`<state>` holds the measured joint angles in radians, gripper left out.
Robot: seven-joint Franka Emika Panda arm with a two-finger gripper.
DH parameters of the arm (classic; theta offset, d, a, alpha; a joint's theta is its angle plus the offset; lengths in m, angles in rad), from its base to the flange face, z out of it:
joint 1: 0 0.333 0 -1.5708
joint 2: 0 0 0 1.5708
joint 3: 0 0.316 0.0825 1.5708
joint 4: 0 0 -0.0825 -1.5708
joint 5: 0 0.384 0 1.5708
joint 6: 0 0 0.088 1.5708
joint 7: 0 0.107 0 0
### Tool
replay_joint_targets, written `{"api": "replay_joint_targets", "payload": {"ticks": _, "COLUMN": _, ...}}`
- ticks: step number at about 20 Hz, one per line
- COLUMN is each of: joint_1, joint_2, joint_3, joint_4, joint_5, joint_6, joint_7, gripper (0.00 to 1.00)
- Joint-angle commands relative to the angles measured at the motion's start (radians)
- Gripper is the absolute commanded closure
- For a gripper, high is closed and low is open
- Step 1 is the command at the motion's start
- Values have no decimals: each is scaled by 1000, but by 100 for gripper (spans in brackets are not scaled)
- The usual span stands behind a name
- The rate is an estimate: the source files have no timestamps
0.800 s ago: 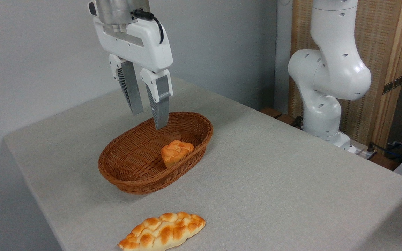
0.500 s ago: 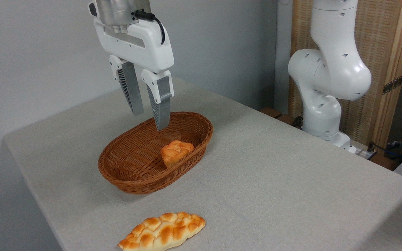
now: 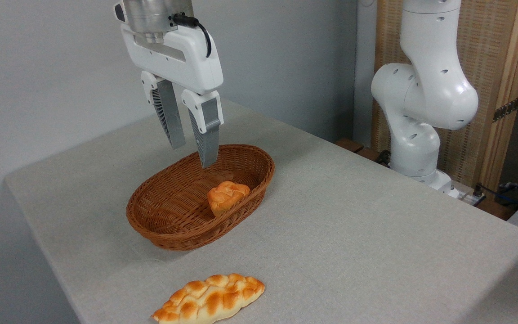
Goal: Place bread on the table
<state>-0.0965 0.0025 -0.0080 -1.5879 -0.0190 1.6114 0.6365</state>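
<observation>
Your tool [image 3: 192, 156] hangs above the near side of the wicker basket [image 3: 169, 234], pointing down with its 2 grey fingers [image 3: 171, 119] spread apart and nothing between them. The nearer fingertip shows in front of the basket's back rim, clear of the weave as far as you can see.

The bread [image 3: 226, 195] sits inside the basket, toward its 3 o'clock end, leaning against the near wall with its orange knotted top tilted up and to the right. From the tool, it lies lower down, well apart from both fingers.

The basket rests on the counter [image 3: 358, 225], in the middle-left part of the grey cloth. At 6 o'clock from the basket, near the front edge of the counter, you have the long braided loaf [image 3: 209, 299] lying flat on the cloth, separate from the basket.

At 2 o'clock from the basket, the white arm base [image 3: 414, 148] stands beyond the counter's far right edge, in front of a wooden screen [image 3: 502, 90]. Cables [image 3: 497, 194] trail beside the base at the right.
</observation>
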Motion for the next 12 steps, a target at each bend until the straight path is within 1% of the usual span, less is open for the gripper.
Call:
{"api": "replay_joint_targets", "payload": {"ticks": 1, "joint_1": -2, "joint_2": -7, "joint_3": 10, "joint_4": -1, "joint_5": -16, "joint_6": -31, "joint_7": 22, "gripper": 0}}
{"api": "replay_joint_targets", "payload": {"ticks": 12, "joint_1": 0, "joint_2": -12, "joint_3": 2, "joint_4": -4, "joint_5": -16, "joint_6": -37, "joint_7": 18, "gripper": 0}}
